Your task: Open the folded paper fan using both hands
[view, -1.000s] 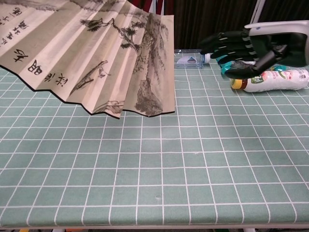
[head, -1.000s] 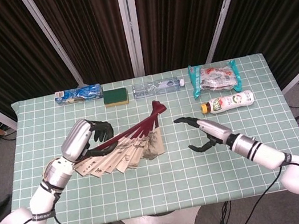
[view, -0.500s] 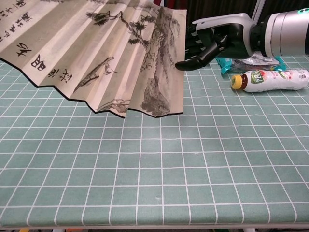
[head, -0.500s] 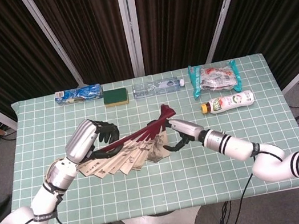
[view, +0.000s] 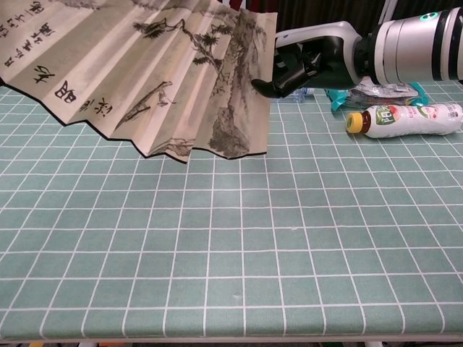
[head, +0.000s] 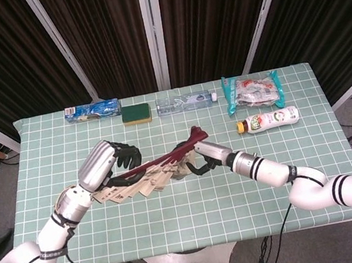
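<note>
The paper fan [head: 145, 182] is spread partway above the green checked table [head: 178, 219], its dark red ribs meeting at a pivot [head: 194, 131]. In the chest view its painted paper [view: 152, 72] fills the upper left. My left hand [head: 109, 162] grips the left ribs from the side; the chest view does not show it. My right hand [head: 198, 159] is at the fan's right edge, and its fingers [view: 264, 86] curl around that edge with one tip in front of the paper.
Along the far edge lie a blue packet [head: 91, 110], a green sponge [head: 136, 114], a clear bottle [head: 184, 102] and a snack bag [head: 252, 91]. A drink bottle [head: 268, 119] lies on its side to the right of the fan.
My right hand moved left from the open table to the fan's right edge and closed its fingers there. The fan shifted slightly right.
</note>
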Available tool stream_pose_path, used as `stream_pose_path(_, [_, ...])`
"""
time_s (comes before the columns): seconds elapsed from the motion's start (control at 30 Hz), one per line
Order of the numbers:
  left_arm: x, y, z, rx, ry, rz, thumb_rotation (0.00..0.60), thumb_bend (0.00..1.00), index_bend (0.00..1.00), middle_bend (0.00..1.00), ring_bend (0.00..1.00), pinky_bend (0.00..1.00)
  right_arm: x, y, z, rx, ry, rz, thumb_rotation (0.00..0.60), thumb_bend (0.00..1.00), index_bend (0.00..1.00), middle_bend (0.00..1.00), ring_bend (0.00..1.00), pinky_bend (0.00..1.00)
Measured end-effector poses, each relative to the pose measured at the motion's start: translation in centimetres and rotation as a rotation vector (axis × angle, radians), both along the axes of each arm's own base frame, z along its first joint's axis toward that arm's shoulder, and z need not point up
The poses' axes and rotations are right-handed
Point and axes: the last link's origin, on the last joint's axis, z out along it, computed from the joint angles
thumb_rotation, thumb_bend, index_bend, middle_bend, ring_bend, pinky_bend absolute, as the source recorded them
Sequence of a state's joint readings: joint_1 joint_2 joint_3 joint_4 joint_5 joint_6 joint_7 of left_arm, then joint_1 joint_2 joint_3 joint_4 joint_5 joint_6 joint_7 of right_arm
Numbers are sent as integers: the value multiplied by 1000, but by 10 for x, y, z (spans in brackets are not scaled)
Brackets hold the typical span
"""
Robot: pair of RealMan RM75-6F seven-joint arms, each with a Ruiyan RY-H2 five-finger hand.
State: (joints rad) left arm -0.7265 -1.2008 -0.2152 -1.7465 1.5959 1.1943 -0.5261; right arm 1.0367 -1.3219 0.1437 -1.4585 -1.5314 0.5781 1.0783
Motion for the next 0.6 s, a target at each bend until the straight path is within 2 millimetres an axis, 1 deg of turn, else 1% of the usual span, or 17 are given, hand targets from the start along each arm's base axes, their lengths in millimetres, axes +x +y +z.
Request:
stream_pose_path(0.07, [-2,1,0,9,12,2,600,394,641,730,714,742,-1,-1,1,-15,8,8,600,628,517,214,0,0])
stream_pose_path(0.3, [-18,5,-5,78,106,10,600,394,641,729,712,731,-10,-8,10,-128,80,75,600,628,582,243,0,0])
stream_pose_path(0.47, [-28,7,-12,142,185,2,600,396,641,728,711,722,-19,-13,20,-270,156,156,600,628,632,274,0,0])
stream_pose_path(0.6, [-34,8,-15,212,244,-15,600,398,640,727,710,710,-24,-15,28,-414,228,233,600,628,636,279,0,0])
